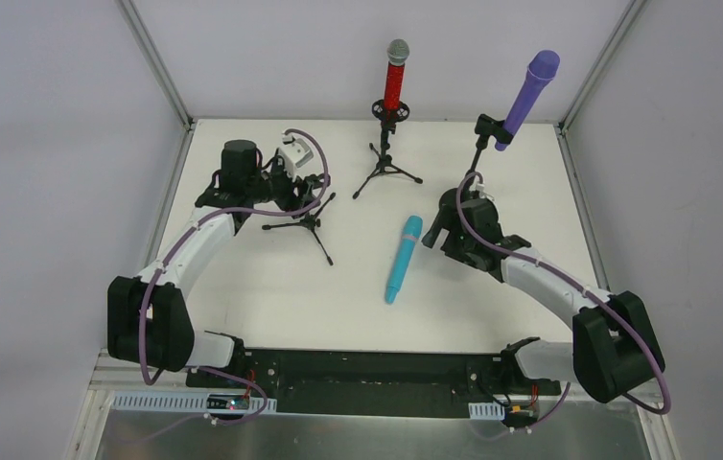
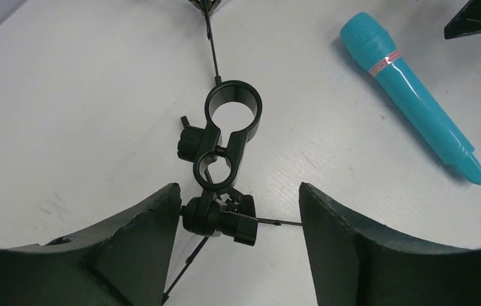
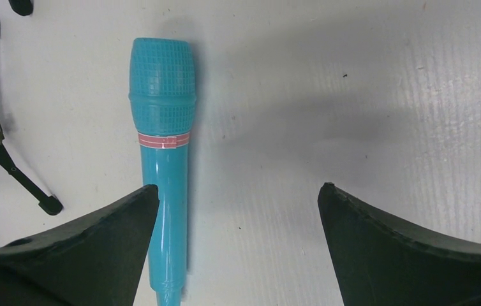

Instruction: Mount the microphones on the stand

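The red microphone (image 1: 396,75) stands in a tripod stand (image 1: 386,168) at the back. At the right the purple microphone (image 1: 528,96) sits tilted in another stand's clip (image 1: 485,126). The cyan microphone (image 1: 402,259) (image 3: 163,166) (image 2: 410,95) lies flat on the table. A third black stand (image 1: 305,222) has an empty ring clip (image 2: 233,108). My left gripper (image 1: 292,195) (image 2: 239,186) is open around that stand's joint knob (image 2: 220,220), with the left finger against it. My right gripper (image 1: 431,230) (image 3: 238,186) is open and holds nothing; the cyan microphone's handle runs beside its left finger.
The white table (image 1: 271,297) is bounded by metal frame posts (image 1: 156,62) and pale walls at the back and both sides. A black base rail (image 1: 377,369) runs along the near edge.
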`<state>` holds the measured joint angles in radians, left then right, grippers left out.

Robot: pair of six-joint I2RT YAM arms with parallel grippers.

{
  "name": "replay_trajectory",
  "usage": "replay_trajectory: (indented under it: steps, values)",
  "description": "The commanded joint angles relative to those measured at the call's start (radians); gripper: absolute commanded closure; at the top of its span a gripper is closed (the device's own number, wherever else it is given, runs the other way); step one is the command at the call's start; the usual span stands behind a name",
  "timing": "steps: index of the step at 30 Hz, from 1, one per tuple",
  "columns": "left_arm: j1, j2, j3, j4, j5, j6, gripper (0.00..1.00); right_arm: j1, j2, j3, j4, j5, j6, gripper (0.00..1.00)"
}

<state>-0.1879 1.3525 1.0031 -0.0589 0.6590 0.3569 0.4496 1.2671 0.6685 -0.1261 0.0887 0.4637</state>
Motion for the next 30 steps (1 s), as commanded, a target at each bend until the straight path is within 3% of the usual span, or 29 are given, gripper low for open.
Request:
replay_trajectory:
  steps: [1, 8, 10, 16, 19, 30]
  values:
    - [0.005, 0.015, 0.007, 0.006, 0.062, 0.037, 0.36, 0.006, 0.016, 0.059, -0.006, -0.02, 0.018, 0.01]
    - [0.004, 0.052, 0.022, 0.006, 0.13, 0.062, 0.56, 0.013, 0.048, 0.082, 0.005, -0.028, 0.027, 0.01]
    - [0.0, 0.051, 0.022, 0.005, 0.149, 0.072, 0.67, 0.016, 0.054, 0.089, 0.006, -0.032, 0.025, 0.01]
    - [-0.028, 0.027, 0.002, 0.005, 0.151, 0.118, 0.85, 0.029, 0.06, 0.107, 0.0, -0.034, 0.012, 0.01]
    - [-0.047, 0.007, -0.006, 0.006, 0.16, 0.121, 0.98, 0.034, 0.059, 0.11, -0.002, -0.033, 0.012, 0.01]
    - [-0.164, -0.019, -0.012, 0.006, 0.091, 0.1, 1.0, 0.077, 0.09, 0.149, -0.005, -0.011, 0.013, 0.01]
